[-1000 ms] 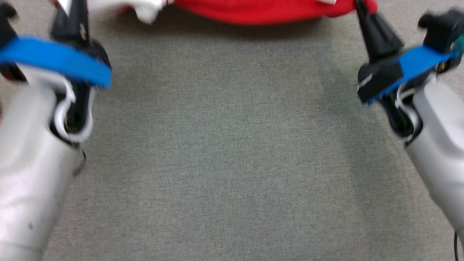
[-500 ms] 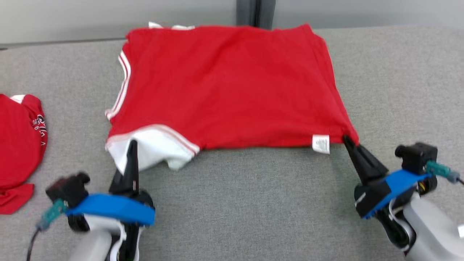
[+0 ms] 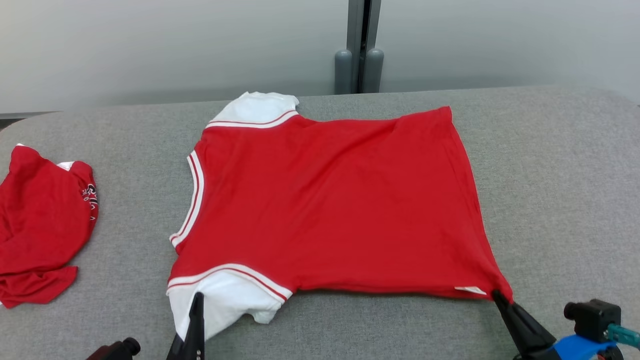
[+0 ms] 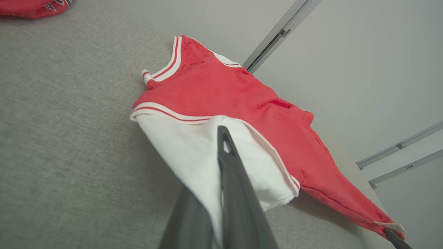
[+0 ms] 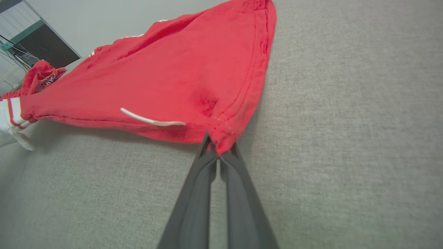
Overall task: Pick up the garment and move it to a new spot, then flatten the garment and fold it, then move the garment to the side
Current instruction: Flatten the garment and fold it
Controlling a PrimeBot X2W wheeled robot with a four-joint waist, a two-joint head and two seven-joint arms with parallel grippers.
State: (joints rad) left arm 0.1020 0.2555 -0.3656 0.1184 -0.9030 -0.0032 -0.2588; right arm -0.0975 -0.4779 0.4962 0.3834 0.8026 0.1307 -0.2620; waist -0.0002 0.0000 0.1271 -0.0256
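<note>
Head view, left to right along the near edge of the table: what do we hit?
crumpled red garment → left gripper, shut on the white sleeve of the red shirt → white label → right gripper, shut on the shirt's hem corner

The right end effector (image 3: 496, 296) is tapering into long dark fingers (image 3: 520, 325) ahead of a blue collar (image 3: 580, 347); just beside the collar, a black block (image 3: 592, 314) is carrying a teal plug (image 3: 622, 334).
</note>
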